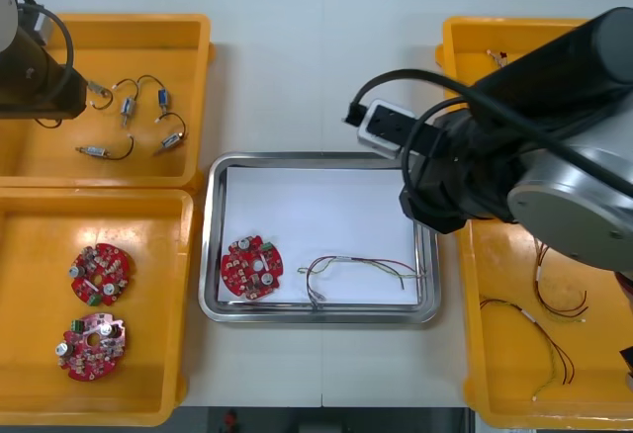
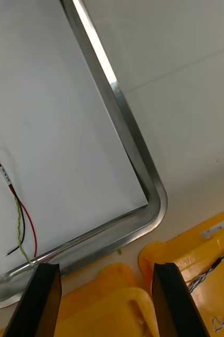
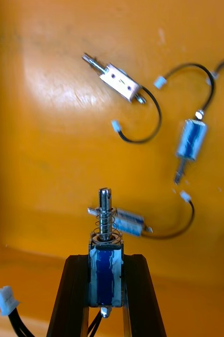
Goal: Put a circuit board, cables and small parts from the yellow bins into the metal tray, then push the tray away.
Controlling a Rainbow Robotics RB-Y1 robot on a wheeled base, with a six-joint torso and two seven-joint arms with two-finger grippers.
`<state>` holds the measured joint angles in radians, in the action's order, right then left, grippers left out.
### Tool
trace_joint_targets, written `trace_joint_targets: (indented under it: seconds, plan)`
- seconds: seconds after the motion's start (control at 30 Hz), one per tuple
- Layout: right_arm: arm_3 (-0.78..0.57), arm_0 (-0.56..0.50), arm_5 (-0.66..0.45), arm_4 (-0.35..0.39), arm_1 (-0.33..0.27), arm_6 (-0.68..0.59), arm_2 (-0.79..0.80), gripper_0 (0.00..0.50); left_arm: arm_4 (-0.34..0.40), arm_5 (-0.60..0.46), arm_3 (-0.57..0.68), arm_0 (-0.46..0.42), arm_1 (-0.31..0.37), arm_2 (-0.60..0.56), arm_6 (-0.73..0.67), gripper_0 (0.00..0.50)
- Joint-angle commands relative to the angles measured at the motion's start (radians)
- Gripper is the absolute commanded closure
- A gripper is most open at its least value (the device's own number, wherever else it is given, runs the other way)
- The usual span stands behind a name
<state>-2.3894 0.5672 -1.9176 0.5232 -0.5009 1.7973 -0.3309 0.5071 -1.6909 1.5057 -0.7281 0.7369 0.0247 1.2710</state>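
Note:
My left gripper (image 3: 105, 287) is shut on a small metal part (image 3: 105, 263), blue-wrapped with a spring pin, held over the upper left yellow bin (image 1: 190, 87). Several more small metal parts (image 1: 127, 109) with black leads lie on that bin's floor (image 3: 49, 158). The metal tray (image 1: 213, 245), white inside, holds a round red circuit board (image 1: 251, 267) and a red and yellow cable (image 1: 361, 268). Over the tray's corner (image 2: 156, 202) and the right bins' rims (image 2: 122, 300), my right gripper (image 2: 105, 297) stands open with nothing between its fingers.
Two red circuit boards (image 1: 100, 274) lie in the lower left bin (image 1: 30, 245). The lower right bin (image 1: 495, 364) holds red and yellow cables (image 1: 554, 354). A twisted blue and white cable (image 2: 212, 274) lies in the upper right bin (image 1: 465, 47). Bare table runs beyond the tray.

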Motion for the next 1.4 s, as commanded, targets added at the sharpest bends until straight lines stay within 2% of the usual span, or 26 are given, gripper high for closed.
trace_joint_targets:
  seconds: [0.03, 0.2, 0.43, 0.73, 0.87, 1.1, 1.4]
  plan:
    - [-0.082, -0.082, -0.002, 0.047, -0.077, -0.179, 0.108, 0.000, 0.019, -0.128, 0.163, -0.039, -0.013, -0.016, -0.030, 0.500]
    - [-0.099, -0.141, -0.002, 0.098, -0.123, -0.295, 0.213, 0.000, 0.057, -0.225, 0.275, -0.037, -0.045, -0.012, -0.044, 0.500]
    - [-0.090, -0.161, -0.002, 0.124, -0.145, -0.398, 0.366, 0.000, 0.064, -0.229, 0.444, -0.037, -0.111, 0.084, -0.124, 0.498]
    - [0.015, -0.176, -0.002, 0.123, -0.151, -0.553, 0.501, 0.000, 0.083, -0.229, 0.557, -0.037, -0.186, 0.250, -0.277, 0.498]
    - [0.065, -0.161, -0.002, 0.126, -0.153, -0.622, 0.536, 0.000, 0.085, -0.229, 0.559, -0.037, -0.206, 0.319, -0.325, 0.500]
    - [0.231, -0.066, -0.002, 0.103, -0.140, -0.777, 0.547, 0.000, 0.064, -0.220, 0.513, -0.037, -0.231, 0.425, -0.354, 0.499]
    - [0.500, 0.106, -0.002, 0.011, -0.088, -0.924, 0.547, 0.000, 0.001, -0.084, 0.378, -0.037, -0.243, 0.521, -0.358, 0.499]
